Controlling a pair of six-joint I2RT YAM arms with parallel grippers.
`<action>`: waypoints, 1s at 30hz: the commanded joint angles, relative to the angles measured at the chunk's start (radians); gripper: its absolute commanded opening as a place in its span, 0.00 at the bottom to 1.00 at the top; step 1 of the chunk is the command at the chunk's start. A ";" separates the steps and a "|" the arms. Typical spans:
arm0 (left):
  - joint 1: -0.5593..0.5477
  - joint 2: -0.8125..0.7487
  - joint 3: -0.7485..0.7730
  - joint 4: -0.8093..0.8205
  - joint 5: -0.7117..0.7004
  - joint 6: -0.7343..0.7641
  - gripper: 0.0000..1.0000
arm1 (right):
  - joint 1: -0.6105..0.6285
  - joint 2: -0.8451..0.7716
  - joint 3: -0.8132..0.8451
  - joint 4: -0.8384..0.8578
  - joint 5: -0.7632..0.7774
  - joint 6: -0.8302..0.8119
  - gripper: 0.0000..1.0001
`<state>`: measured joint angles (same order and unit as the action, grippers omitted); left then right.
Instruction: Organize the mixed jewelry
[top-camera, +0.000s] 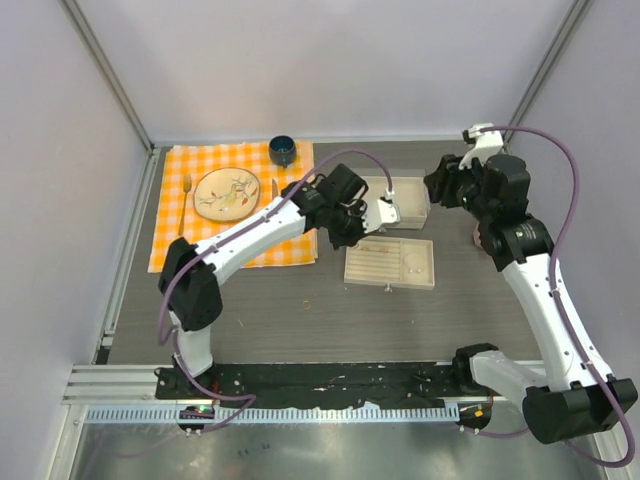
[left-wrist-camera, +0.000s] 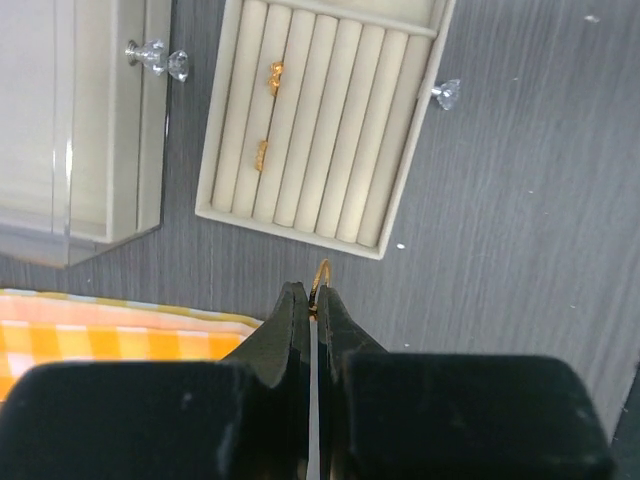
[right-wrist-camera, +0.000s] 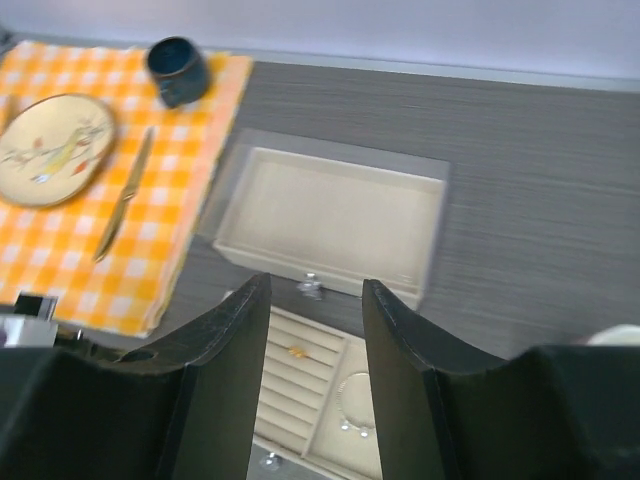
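My left gripper (left-wrist-camera: 315, 295) is shut on a thin gold ring (left-wrist-camera: 321, 271) that sticks out past the fingertips. It hovers just short of the near edge of the beige ring tray (left-wrist-camera: 405, 150). Two small gold pieces (left-wrist-camera: 275, 75) (left-wrist-camera: 261, 155) sit in the tray's grooves. In the top view the left gripper (top-camera: 352, 226) is at the tray's (top-camera: 372, 276) left end, and a silver hoop (top-camera: 413, 265) lies in its right compartment. A small bit (top-camera: 308, 303) lies on the table. My right gripper (right-wrist-camera: 315, 285) is open and empty, high above both trays, and also shows in the top view (top-camera: 443, 183).
A deeper beige tray (top-camera: 410, 190) with a crystal knob (left-wrist-camera: 160, 58) stands behind the ring tray. An orange checked placemat (top-camera: 200, 250) at the left holds a plate (top-camera: 226, 193), a fork (top-camera: 186, 200), a knife (right-wrist-camera: 125, 195) and a dark blue cup (top-camera: 282, 150).
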<state>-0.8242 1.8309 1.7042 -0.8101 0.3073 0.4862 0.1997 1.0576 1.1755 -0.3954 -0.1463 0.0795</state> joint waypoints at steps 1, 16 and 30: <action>-0.042 0.077 0.100 -0.052 -0.120 0.127 0.00 | -0.055 -0.047 -0.023 -0.003 0.203 0.032 0.48; -0.093 0.327 0.308 -0.124 -0.188 0.345 0.00 | -0.184 -0.070 -0.082 -0.039 0.222 0.032 0.46; -0.145 0.412 0.351 -0.064 -0.165 0.353 0.00 | -0.238 -0.064 -0.135 -0.040 0.120 0.023 0.44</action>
<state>-0.9463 2.2284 2.0144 -0.9062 0.1322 0.8211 -0.0303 1.0077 1.0447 -0.4522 0.0174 0.1074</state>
